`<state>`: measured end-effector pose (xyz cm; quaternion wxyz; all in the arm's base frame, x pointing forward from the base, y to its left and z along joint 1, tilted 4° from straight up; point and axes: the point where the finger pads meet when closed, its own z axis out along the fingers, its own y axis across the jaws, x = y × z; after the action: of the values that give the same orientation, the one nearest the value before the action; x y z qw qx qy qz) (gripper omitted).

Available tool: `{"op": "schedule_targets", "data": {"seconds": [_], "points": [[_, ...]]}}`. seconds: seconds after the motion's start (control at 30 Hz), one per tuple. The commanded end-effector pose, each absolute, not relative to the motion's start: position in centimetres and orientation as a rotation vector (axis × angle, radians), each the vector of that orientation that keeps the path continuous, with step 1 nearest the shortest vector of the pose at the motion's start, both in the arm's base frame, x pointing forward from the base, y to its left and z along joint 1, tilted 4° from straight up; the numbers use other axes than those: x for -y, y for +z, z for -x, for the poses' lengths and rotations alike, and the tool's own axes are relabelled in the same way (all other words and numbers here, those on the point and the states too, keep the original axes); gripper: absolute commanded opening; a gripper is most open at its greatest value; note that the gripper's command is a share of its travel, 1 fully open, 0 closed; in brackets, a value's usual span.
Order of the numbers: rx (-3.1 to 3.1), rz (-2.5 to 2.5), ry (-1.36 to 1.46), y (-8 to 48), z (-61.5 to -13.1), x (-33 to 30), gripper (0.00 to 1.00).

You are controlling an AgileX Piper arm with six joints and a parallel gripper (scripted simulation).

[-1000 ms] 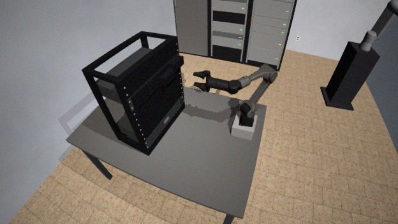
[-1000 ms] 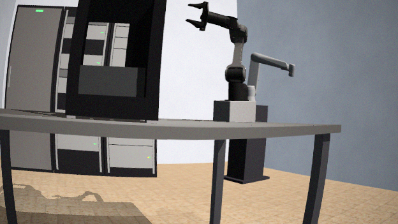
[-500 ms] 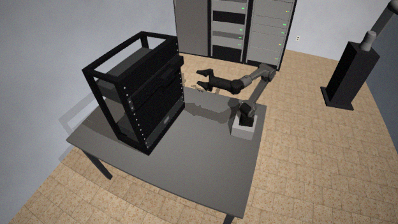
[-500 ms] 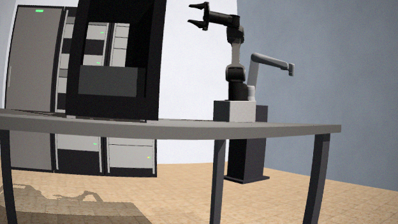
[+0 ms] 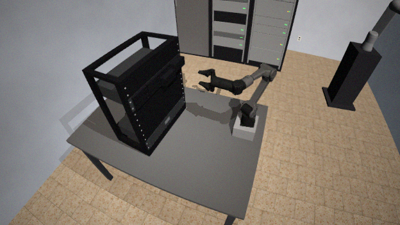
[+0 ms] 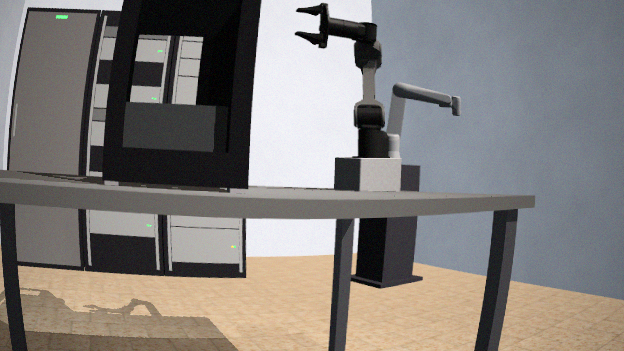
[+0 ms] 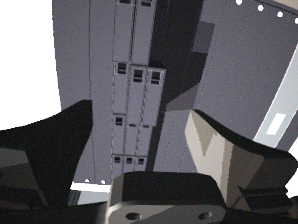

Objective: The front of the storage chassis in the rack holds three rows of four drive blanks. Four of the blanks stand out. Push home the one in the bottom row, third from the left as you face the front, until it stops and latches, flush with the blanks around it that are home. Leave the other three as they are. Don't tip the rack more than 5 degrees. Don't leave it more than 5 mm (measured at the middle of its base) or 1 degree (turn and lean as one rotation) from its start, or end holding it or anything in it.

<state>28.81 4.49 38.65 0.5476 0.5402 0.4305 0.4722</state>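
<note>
The black open-frame rack (image 5: 138, 90) stands on the left part of the grey table (image 5: 179, 154). The storage chassis (image 5: 171, 69) sits high in its front face. In the wrist view the rack front fills the frame, and the drive blanks (image 7: 133, 83) show as narrow grey strips with small dark latches. Some reach out further than others, but I cannot tell which. My gripper (image 5: 201, 77) is open and empty. It hovers level with the chassis, a short gap from the rack front, and points at it. It also shows in the side view (image 6: 300, 22) and the wrist view (image 7: 140, 112).
The arm's base stands on a grey block (image 5: 244, 130) near the table's right edge. Tall server cabinets (image 5: 237, 16) stand against the back wall. A black pedestal with a second robot arm stands on the floor at the right.
</note>
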Motion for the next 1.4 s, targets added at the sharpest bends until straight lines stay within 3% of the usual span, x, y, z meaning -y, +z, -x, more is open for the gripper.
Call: {"op": "schedule_targets", "data": {"seconds": [0.0, 0.57, 0.97, 1.37], "points": [[-1.016, -1.282, 1.123, 38.8, -28.7, -4.4, 1.00], [-1.016, -1.282, 1.123, 38.8, -29.0, -4.5, 1.00], [-1.015, -1.282, 1.123, 40.0, -36.7, -6.9, 1.00], [-1.016, -1.282, 1.123, 40.0, -37.0, -7.0, 1.00]]}}
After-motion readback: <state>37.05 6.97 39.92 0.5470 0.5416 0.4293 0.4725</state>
